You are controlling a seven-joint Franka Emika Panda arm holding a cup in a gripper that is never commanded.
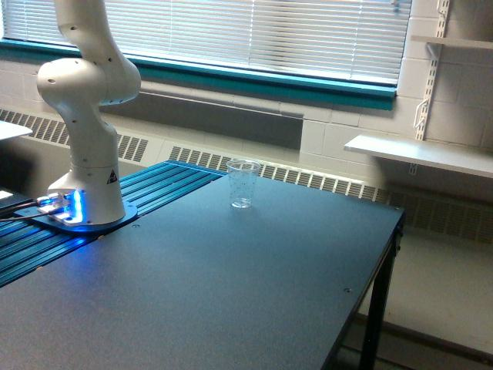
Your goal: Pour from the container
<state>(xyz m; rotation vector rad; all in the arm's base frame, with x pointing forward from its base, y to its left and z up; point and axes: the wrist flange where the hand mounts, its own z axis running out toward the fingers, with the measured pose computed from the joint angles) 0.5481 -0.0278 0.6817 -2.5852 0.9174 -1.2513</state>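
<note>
The container is out of view, and so is my gripper. Only the arm's white base (85, 196) and lower links (88, 81) show at the exterior view's left, rising past the top edge of the frame. A clear plastic cup with faint speckled dots (243, 183) stands upright on the dark table (231, 285), towards its far edge. Nothing dark shows inside it.
The arm's base glows blue and sits on a ribbed blue-lit strip (154, 189) along the table's left side. The table's right edge (385, 262) drops to the floor. White wall shelves (420, 153) hang at the right, and a blinded window (254, 31) runs behind.
</note>
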